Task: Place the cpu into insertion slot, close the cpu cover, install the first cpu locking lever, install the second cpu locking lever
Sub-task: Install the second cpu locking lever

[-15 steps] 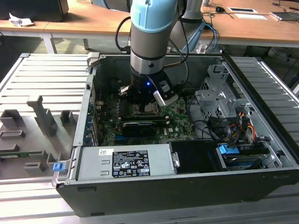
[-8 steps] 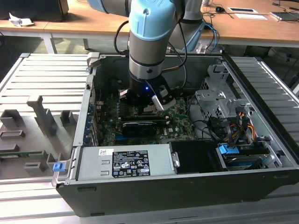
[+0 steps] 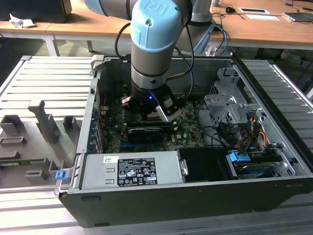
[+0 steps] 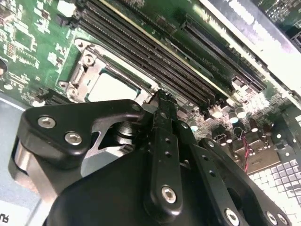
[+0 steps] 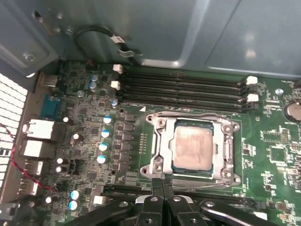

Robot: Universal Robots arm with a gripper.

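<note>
Wooden desks [image 3: 146, 29] stand behind a ribbed grey metal worktable [image 3: 44, 83].

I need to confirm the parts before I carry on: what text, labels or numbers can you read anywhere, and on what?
No text can be read for certain.
White label on the silver power supply, exterior view: print too small to read.
cpu top, first wrist view: no legible marking.
Green circuit board: white print too small to read.
Sticker at the edge of the second wrist view: cut off, unreadable.
</note>
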